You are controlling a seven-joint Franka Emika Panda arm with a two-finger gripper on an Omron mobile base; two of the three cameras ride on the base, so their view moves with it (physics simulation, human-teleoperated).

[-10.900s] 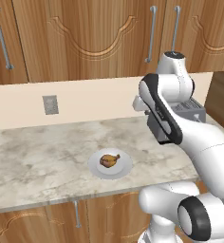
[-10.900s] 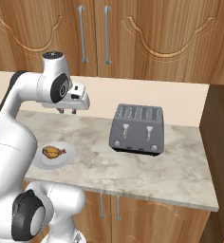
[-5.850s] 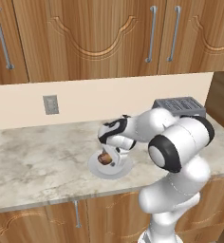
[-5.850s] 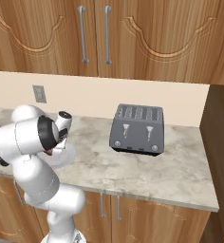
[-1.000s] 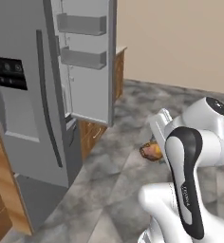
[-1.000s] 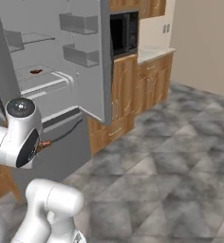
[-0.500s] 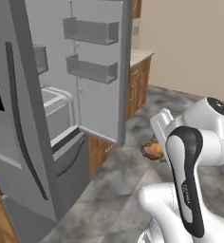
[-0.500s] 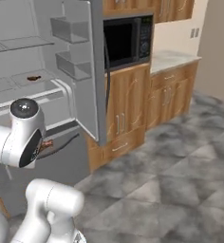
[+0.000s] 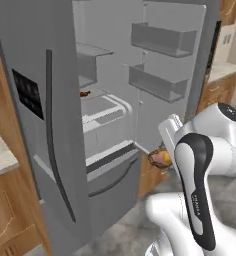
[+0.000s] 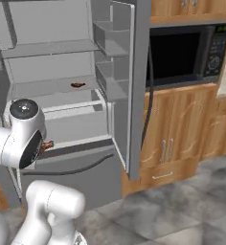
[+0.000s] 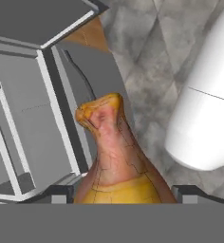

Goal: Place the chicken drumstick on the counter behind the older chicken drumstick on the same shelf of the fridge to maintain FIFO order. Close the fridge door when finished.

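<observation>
Golden-brown chicken drumstick [image 11: 115, 161]: clamped in the claw [image 11: 118, 192], low before the tall grey fridge [image 9: 50, 125].
Older drumstick [image 10: 77, 85]: on pale grey shelf [image 10: 48, 88].
Left: shelving behind it, closing door.

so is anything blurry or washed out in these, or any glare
Left base view: soft, slightly blurred render, flat light, no glare on the fridge. Right base view: equally soft, older drumstick just a small dark smudge. Hand view: held drumstick close and sharp, evenly lit.
</observation>
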